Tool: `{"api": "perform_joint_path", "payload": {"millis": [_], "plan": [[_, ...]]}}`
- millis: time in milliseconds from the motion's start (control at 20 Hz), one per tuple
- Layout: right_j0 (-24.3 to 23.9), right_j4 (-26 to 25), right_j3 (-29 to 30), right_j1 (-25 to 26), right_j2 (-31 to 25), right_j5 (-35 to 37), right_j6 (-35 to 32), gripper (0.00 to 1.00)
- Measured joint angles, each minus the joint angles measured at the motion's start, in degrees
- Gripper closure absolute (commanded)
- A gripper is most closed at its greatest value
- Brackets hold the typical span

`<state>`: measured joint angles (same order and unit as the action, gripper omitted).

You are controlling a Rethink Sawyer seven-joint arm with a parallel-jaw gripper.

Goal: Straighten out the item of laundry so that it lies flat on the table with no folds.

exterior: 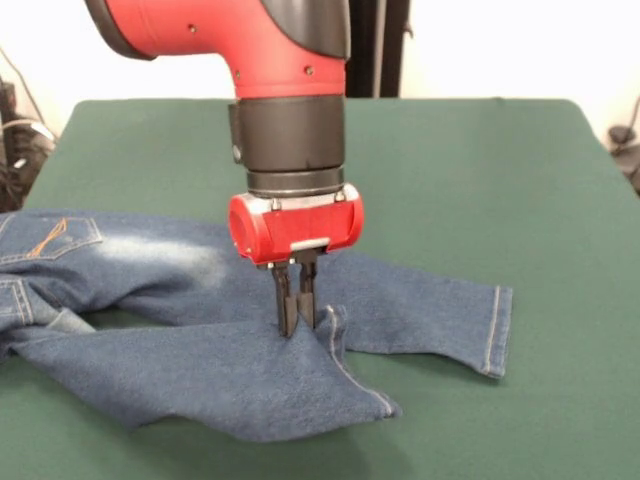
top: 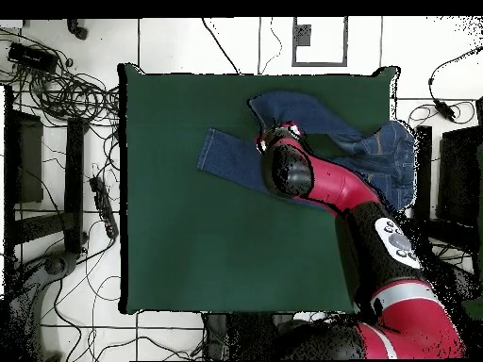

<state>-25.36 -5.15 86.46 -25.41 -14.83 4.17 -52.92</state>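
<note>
Waistband end: at the left edge of the front view; one back pocket [exterior: 55,238] with orange stitching shows at upper left; no brand tag or writing can be read on it
Jeans [exterior: 190,370]: blue denim with a pale faded patch; spread across the left and middle of the front view; the two legs lie side by side, the nearer one reaching toward the lower centre
Gripper [exterior: 296,312]: centre of the front view, pointing down at a slant; its two dark fingers are pressed close together, tips down on the denim of the nearer leg, beside a raised ridge of cloth; whether cloth is caught between them I cannot tell
Arm [top: 325,184]: red and black; no lettering legible on its housing
Right leg hem [exterior: 495,330]: centre right, light seam stitching, lying flat
Table [exterior: 500,180]: dark green cloth; in the overhead view the jeans sit in its upper right part
</note>
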Motion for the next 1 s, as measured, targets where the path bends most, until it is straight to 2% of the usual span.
{"api": "perform_joint_path", "payload": {"millis": [550, 1000], "plan": [[1.7, 4.6, -1.27, -1.74, -0.11, -0.85, 0.0, 1.0], [2.61, 5.25, -3.56, -1.73, -1.57, -0.83, 0.0, 1.0]]}}
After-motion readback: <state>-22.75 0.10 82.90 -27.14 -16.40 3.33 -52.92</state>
